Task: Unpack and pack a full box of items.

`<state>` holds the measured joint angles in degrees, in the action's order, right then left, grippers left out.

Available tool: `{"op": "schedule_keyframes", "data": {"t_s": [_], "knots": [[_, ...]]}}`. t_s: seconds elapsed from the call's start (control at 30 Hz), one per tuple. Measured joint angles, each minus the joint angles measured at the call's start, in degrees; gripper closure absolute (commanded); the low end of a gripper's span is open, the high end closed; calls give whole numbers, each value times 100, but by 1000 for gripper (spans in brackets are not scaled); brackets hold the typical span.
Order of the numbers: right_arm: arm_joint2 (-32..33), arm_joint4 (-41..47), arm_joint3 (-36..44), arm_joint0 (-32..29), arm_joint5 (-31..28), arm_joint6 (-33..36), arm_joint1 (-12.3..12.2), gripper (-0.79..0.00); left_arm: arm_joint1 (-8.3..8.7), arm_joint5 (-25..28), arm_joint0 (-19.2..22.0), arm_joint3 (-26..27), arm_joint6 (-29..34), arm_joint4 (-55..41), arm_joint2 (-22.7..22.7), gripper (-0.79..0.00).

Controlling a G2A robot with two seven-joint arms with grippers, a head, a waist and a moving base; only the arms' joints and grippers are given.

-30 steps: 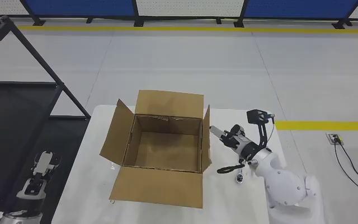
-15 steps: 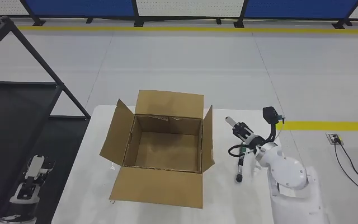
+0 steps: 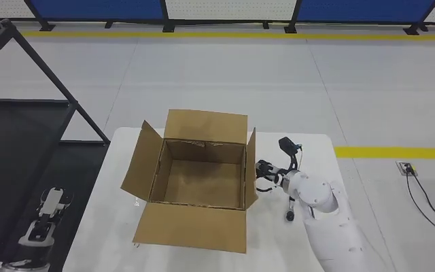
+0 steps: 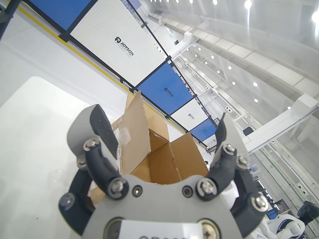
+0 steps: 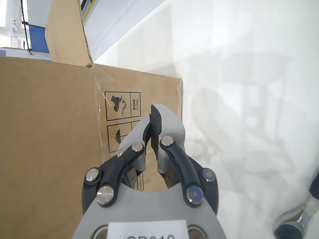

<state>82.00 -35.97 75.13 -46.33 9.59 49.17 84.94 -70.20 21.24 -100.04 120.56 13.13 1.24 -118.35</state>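
Item: brown corrugated cardboard box [image 3: 197,182], four flaps [image 3: 192,230] splayed open, pictogram labels [image 5: 122,105] on one wall. My right gripper [image 5: 152,116] pinched closed beside it; left gripper [image 4: 160,123] spread wide.

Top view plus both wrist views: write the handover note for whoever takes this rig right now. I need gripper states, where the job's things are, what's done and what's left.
Left gripper: open, holding nothing, low beside the table's left edge, aimed upward.
Right gripper: shut, holding nothing, close to the outside of the box's right wall, above the table.
Cardboard box: upright on the table, all four flaps spread open, floor bare.
Done: box opened; judging by the bare floor, unpacking looks finished.
Left: pack the items back in and fold the flaps shut.
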Motion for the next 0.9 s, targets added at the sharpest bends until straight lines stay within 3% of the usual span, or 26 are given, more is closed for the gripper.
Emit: {"op": "schedule_keyframes", "data": {"t_s": [0.6,0.77,0.8,0.9], "knots": [[-605,350,-1276,922,-444,-4,25,0,-34,28,-155,40,-91,-43,-105,-785],[-579,235,-1184,941,-319,-195,-13,-3,-38,37,-149,42,-57,-45,-99,-785],[-548,63,-1023,879,-226,-244,-44,-74,-38,42,-147,40,-49,-43,-98,-785],[-432,-445,-384,609,145,-173,-135,-191,-39,29,-133,32,-25,-25,-96,-785]]}}
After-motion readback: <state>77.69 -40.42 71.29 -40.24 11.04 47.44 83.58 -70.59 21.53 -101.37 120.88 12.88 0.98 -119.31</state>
